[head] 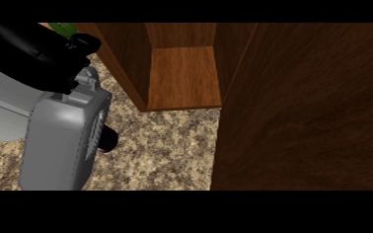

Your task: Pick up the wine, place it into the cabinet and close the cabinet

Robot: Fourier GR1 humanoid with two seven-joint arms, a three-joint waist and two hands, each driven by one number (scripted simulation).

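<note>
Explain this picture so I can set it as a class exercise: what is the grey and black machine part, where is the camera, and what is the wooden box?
The camera sits at the robot's head, looking steeply down at a speckled stone counter. The grey block is the forearm of its left arm; the black left hand is at the top left. A bit of green beside it may be the wine bottle, mostly hidden, so I cannot tell whether it is held. The wooden box is an open cabinet, its shelf bare. The big brown panel on the right looks like its door.

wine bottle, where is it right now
In the head view only a green sliver of the wine bottle shows at the upper left, behind the left hand and just left of the open cabinet.
</note>
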